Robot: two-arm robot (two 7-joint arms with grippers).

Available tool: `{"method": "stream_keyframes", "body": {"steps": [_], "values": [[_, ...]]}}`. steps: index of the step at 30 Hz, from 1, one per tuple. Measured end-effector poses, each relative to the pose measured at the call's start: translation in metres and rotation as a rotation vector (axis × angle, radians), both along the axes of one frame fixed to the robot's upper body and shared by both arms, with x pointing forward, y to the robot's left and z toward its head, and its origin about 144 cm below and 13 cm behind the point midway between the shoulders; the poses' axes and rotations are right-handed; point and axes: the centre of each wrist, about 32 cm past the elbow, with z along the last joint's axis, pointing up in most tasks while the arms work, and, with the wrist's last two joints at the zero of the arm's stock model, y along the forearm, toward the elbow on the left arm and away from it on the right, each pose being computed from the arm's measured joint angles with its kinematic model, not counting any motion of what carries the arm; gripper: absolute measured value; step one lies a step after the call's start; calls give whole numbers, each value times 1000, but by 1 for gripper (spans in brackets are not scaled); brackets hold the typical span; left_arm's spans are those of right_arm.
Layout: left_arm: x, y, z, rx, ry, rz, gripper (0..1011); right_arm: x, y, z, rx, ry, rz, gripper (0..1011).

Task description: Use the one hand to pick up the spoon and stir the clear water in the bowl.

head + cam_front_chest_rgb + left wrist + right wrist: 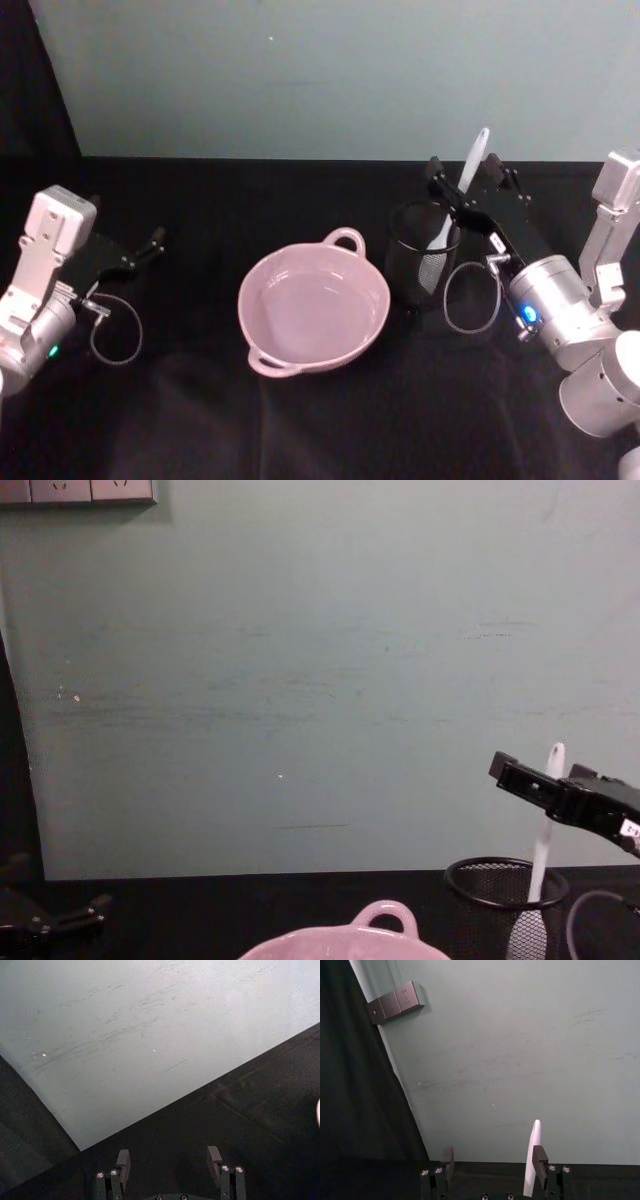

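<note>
One pink bowl (313,309), one white spoon (462,182), one black mesh cup (422,256) at three o'clock, two grippers: left (152,243), right (470,175).

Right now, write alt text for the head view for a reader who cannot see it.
The right tool is open around the handle of a white spoon standing in a black mesh cup. A pink bowl of clear water sits to the cup's left on a black table, and the left tool rests at the far left.
</note>
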Motion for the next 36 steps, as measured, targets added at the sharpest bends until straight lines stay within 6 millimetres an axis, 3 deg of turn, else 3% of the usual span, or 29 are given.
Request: {"method": "stream_keyframes", "body": {"steps": [21,27,36], "values": [[0,0,0,0,0,0,1011,-65,-10,13,-40,71,-114,1002],[0,0,0,0,0,0,1011,-86,-28,13,-102,103,-151,1002],[0,0,0,0,0,0,1011,-99,-52,1,-156,134,-204,1002]]}}
